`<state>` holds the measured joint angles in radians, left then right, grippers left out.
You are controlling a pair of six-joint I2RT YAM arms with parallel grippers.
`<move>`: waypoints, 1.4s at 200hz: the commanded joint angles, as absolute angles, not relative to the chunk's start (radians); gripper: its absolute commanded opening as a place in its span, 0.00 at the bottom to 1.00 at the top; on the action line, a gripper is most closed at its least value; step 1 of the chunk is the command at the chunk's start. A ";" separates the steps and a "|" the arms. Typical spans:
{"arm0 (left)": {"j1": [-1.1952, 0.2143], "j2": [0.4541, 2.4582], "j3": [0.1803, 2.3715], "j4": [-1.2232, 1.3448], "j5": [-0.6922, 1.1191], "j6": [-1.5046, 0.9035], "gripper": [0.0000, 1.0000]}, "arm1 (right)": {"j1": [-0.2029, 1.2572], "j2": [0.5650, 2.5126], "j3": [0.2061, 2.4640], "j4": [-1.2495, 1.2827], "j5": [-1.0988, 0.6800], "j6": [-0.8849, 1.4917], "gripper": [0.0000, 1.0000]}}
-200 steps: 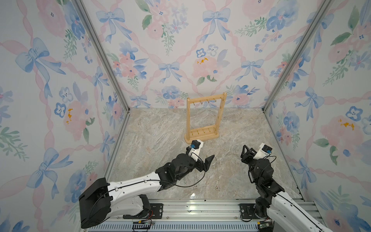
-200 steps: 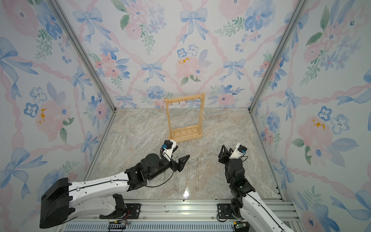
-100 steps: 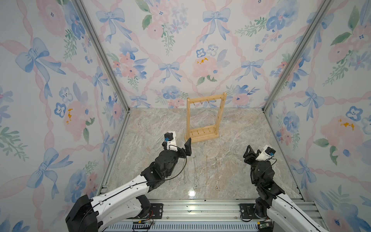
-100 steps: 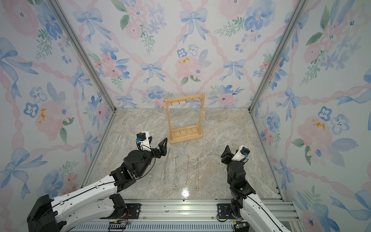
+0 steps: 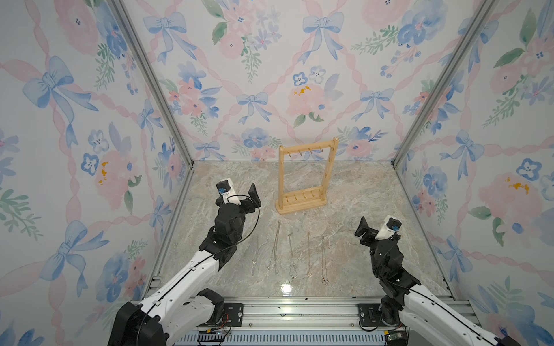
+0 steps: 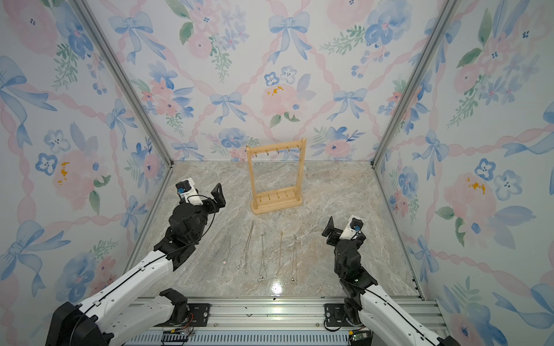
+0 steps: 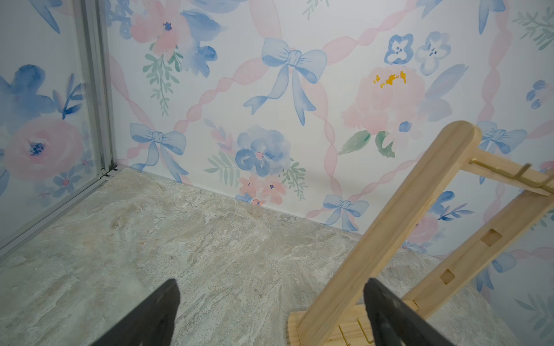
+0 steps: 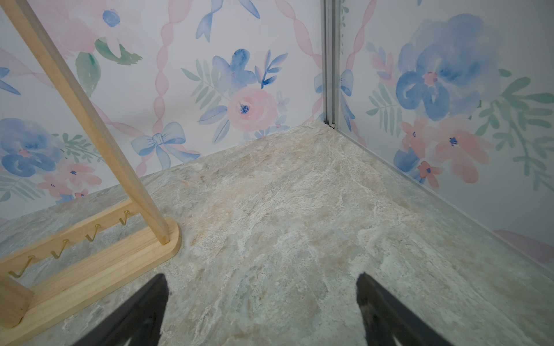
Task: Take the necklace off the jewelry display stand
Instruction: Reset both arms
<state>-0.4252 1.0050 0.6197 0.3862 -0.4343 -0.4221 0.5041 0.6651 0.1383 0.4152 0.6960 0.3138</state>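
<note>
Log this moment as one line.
jewelry display stand hooks bare | five necklaces flat on marble tabletop | left gripper open, empty | right gripper open, empty

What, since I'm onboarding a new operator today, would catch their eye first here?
The jewelry display stand, upright near the back of the marble table, has bare gold hooks. Five thin necklaces lie in a row in front of it. The left gripper and right gripper flank them, jaws open and empty.
</note>
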 commanded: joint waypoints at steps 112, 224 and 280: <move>-0.124 1.041 0.508 0.522 -0.196 -0.247 0.98 | 0.543 0.864 0.274 0.431 0.717 0.168 0.99; 0.049 1.353 0.591 0.688 -0.097 -0.150 0.98 | 0.054 1.253 0.510 0.587 0.187 -0.081 0.99; 0.135 1.493 0.548 0.761 -0.028 -0.161 0.98 | 0.044 1.333 0.527 0.562 0.105 -0.111 0.99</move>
